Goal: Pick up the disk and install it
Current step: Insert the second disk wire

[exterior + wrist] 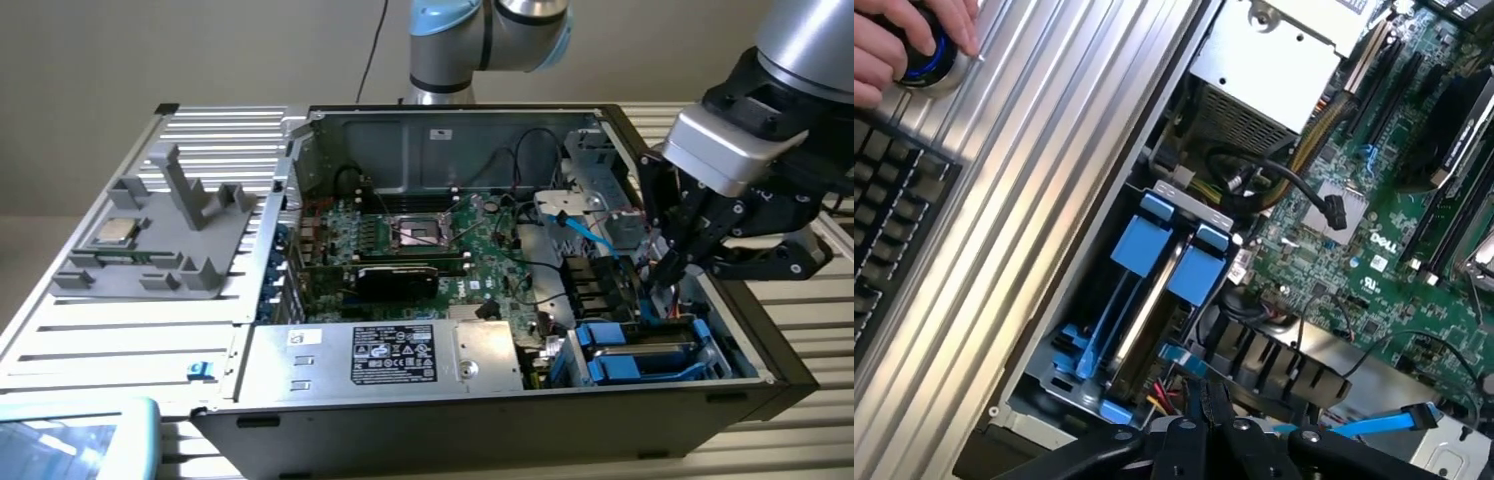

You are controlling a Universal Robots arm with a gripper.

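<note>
The disk (638, 352) sits in its blue carrier in the drive bay (667, 375) at the near right corner of the open case (441, 135), as the exterior view has it; in the wrist view the same disk (1144, 310) stands on edge between two blue carrier tabs (1166, 255), its thin silver side showing between the rails. The gripper (663, 268) hangs just above the far end of the bay, fingers clenched together and holding nothing; in the wrist view its dark fingertips (1206, 412) are pressed shut close to the near end of the carrier, by a blue cable (1374, 425) and some red and yellow wires. I judge the disk to be stiff and fairly heavy for its bulk, a metal body that will not flex, while the plastic carrier is lighter, smoother and somewhat springy. The blue tabs look like the natural place to take hold; the flat metal faces are probably slippery and the label side is best left unpinched. Shock is likely the main hazard, so it wants seating without a knock. The motherboard (427, 250) lies to the left of the bay, and a hand (904, 45) rests on a knob (929, 65) outside the case.
</note>
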